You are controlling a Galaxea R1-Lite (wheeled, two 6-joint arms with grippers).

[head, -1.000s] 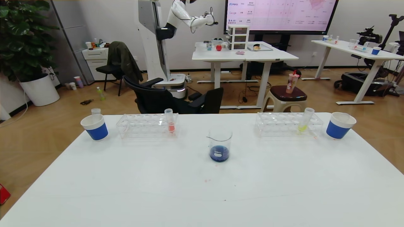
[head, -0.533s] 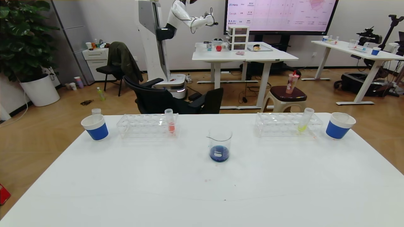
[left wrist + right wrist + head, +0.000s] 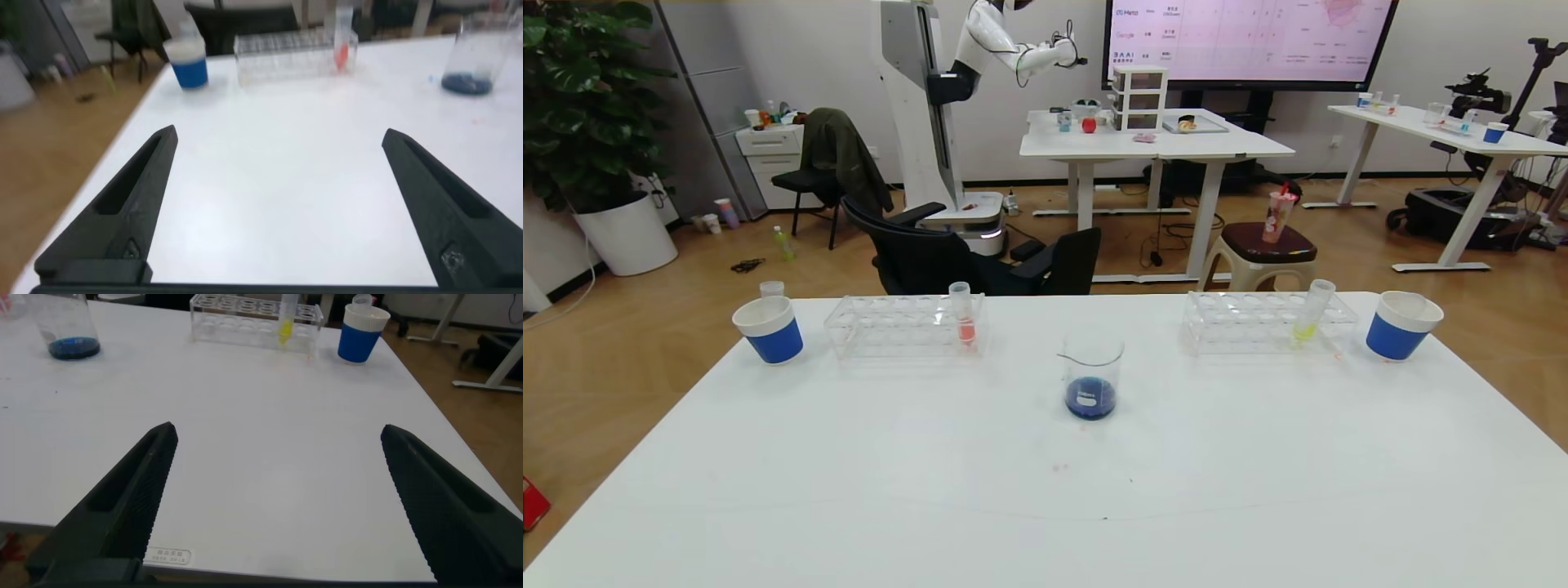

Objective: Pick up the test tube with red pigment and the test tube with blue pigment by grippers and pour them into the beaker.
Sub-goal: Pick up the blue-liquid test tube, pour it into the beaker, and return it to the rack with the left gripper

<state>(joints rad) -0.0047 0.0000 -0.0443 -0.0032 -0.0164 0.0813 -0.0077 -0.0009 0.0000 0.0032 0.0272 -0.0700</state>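
The beaker (image 3: 1092,377) stands mid-table with dark blue liquid in its bottom; it also shows in the left wrist view (image 3: 474,51) and the right wrist view (image 3: 69,327). The test tube with red pigment is in the left rack, and the test tube with blue pigment is not in view. A clear tube top (image 3: 771,288) pokes up at the left paper cup, its contents hidden. My left gripper (image 3: 279,132) hovers open over bare table near the front left. My right gripper (image 3: 278,429) hovers open over the front right. Neither arm appears in the head view.
The left rack (image 3: 894,325) holds a tube with red liquid (image 3: 964,318). The right rack (image 3: 1258,320) holds a tube with yellow-green liquid (image 3: 1311,314). Blue-banded paper cups stand at the far left (image 3: 770,330) and far right (image 3: 1401,325). Chairs sit behind the table's far edge.
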